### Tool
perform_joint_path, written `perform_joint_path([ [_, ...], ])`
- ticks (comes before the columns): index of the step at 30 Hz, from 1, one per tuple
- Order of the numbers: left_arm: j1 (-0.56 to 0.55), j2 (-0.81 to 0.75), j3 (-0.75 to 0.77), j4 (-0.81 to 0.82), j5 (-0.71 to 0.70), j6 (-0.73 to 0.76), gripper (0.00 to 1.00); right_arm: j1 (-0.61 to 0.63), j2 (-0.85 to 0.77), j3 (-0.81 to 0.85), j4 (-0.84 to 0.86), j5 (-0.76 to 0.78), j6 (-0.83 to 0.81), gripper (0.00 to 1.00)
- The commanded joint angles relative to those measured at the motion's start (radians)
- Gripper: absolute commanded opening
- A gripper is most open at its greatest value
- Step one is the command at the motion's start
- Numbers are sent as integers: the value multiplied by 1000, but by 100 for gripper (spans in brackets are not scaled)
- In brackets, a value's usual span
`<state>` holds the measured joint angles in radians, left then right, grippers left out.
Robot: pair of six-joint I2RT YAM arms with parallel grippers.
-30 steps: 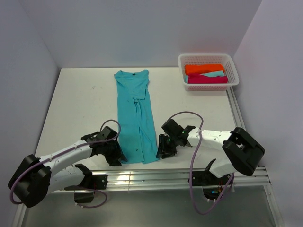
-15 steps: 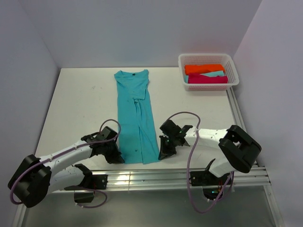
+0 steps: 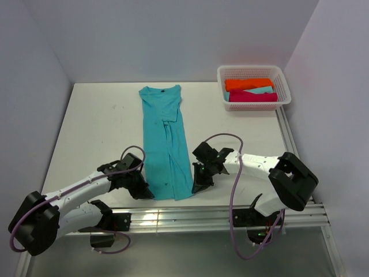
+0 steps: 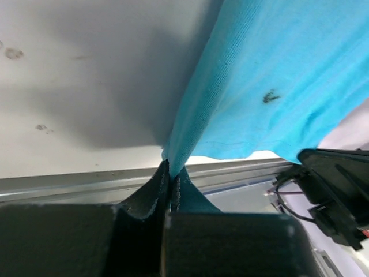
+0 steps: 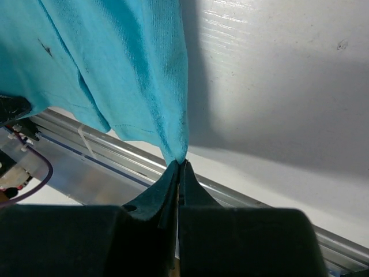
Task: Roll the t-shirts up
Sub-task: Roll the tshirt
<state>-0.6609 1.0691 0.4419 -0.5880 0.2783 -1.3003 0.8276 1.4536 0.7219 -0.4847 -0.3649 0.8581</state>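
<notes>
top external: left fingers (image 4: 144,193) and right fingers (image 5: 162,187) clamp shut on the turquoise t-shirt (image 3: 167,133) (near hem corners).

— What do we look like from above?

— We are two arms. Our left arm (image 3: 81,189) and right arm (image 3: 259,165) both wear smooth white shells along the links, with chunky black housings at the joints.

— And our wiring?

— We carry a thin mauve cable on each side. The left cable (image 3: 135,147) and the right cable (image 3: 221,135) both run outside the shells.

— Our fingers?

— Ours are matte black, tapering to thin wedges on the left gripper (image 4: 169,173) and the right gripper (image 5: 179,173).
</notes>
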Motion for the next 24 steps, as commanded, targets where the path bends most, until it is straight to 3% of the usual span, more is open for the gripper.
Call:
perform_joint_path([
  [1, 1, -31, 32, -4, 39, -56, 0, -10, -18, 43, -20, -26, 12, 0],
  [24, 236, 55, 216, -93, 61, 91, 0, -163, 45, 237, -84, -58, -80, 0],
])
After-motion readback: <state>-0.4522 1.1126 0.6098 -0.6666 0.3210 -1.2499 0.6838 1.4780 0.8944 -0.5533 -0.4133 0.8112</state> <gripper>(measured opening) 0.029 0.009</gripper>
